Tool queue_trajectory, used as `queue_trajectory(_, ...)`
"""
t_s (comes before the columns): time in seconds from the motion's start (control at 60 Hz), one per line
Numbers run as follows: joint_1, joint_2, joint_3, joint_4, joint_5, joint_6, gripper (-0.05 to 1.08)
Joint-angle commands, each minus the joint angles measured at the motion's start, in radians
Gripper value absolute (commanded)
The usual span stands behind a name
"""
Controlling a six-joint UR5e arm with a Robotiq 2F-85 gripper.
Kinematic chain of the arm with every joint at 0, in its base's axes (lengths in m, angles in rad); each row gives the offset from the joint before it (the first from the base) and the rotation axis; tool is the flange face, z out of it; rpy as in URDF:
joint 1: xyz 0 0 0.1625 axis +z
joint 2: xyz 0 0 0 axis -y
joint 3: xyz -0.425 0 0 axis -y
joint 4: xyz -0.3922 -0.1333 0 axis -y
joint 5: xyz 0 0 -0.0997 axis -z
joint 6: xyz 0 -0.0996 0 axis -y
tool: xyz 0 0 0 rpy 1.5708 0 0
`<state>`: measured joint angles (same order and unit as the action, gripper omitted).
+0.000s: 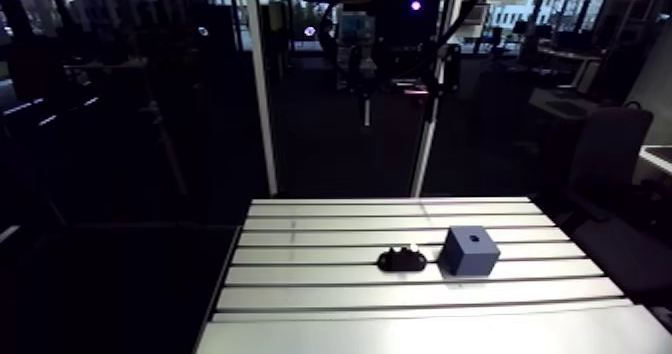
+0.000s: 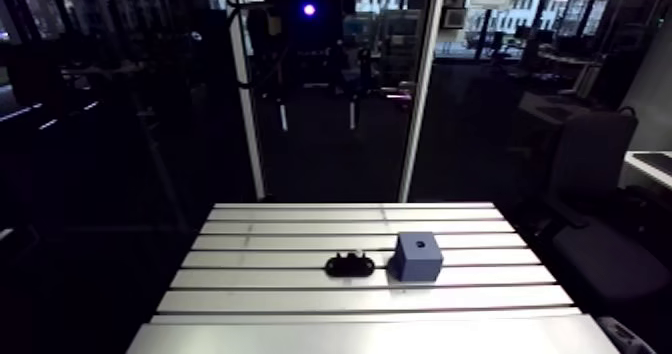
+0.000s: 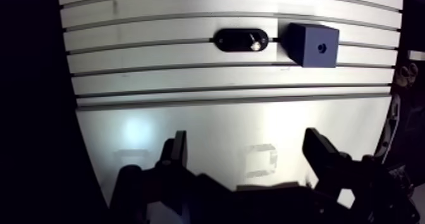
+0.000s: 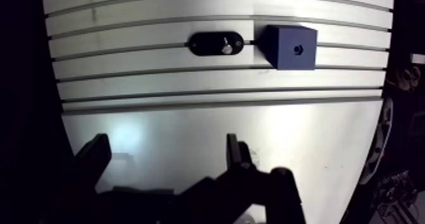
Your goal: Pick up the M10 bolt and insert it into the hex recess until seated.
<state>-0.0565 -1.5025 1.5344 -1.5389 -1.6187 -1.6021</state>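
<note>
A black oval holder (image 3: 241, 40) lies on the slotted table (image 3: 190, 81), and a small silver bolt (image 4: 226, 47) stands in it. Right beside the holder sits a dark blue cube (image 3: 312, 44) with a small recess (image 3: 322, 48) in its upper face. The same holder (image 1: 402, 260) and cube (image 1: 471, 250) show at mid-table in the arm view. My gripper (image 3: 246, 154) hangs high above the table's near, smooth part, well short of both objects. Its two dark fingers (image 3: 176, 152) stand wide apart with nothing between them.
The table's side edge (image 3: 73, 106) drops off into darkness beside the gripper. A bare smooth plate (image 3: 209, 131) lies under the gripper, with slotted rails beyond it. Two upright frame posts (image 1: 262, 88) stand behind the table's far edge.
</note>
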Motion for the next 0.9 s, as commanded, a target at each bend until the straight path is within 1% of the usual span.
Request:
queue_trajectory(0.017, -0.043, 0.000, 0.021, -0.027, 0.000, -0.027, 0.01)
queue_trajectory(0.15, -0.088, 0.000, 0.047, -0.080, 0.000, -0.065, 0.01)
queue_trajectory(0.267, -0.089, 0.000, 0.074, -0.119, -0.002, -0.089, 0.01)
queue_trajectory(0.3, -0.096, 0.000, 0.099, -0.154, 0.000, -0.106, 0.01)
queue_trajectory(0.35, -0.101, 0.000, 0.115, -0.176, 0.000, -0.111, 0.01)
queue_trajectory(0.367, -0.105, 0.000, 0.135, -0.199, 0.001, -0.118, 0.01)
queue_trajectory(0.383, -0.105, 0.000, 0.135, -0.199, 0.001, -0.118, 0.01)
queue_trajectory(0.4, -0.110, 0.000, 0.153, -0.226, 0.002, -0.127, 0.01)
queue_trajectory(0.417, -0.110, 0.000, 0.153, -0.226, 0.002, -0.127, 0.01)
queue_trajectory(0.467, -0.116, 0.000, 0.196, -0.287, 0.002, -0.143, 0.01)
queue_trajectory(0.483, -0.116, 0.000, 0.196, -0.287, 0.002, -0.143, 0.01)
queue_trajectory(0.517, -0.120, -0.002, 0.235, -0.355, 0.001, -0.161, 0.01)
queue_trajectory(0.533, -0.120, -0.002, 0.235, -0.355, 0.001, -0.161, 0.01)
queue_trajectory(0.55, -0.121, -0.005, 0.255, -0.386, 0.002, -0.170, 0.01)
queue_trajectory(0.567, -0.121, -0.005, 0.255, -0.386, 0.002, -0.170, 0.01)
queue_trajectory(0.583, -0.124, -0.011, 0.271, -0.413, 0.003, -0.180, 0.01)
queue_trajectory(0.7, -0.133, -0.017, 0.314, -0.474, 0.005, -0.203, 0.01)
queue_trajectory(0.733, -0.139, -0.017, 0.340, -0.507, 0.006, -0.213, 0.01)
queue_trajectory(0.9, -0.147, -0.014, 0.390, -0.593, 0.007, -0.243, 0.01)
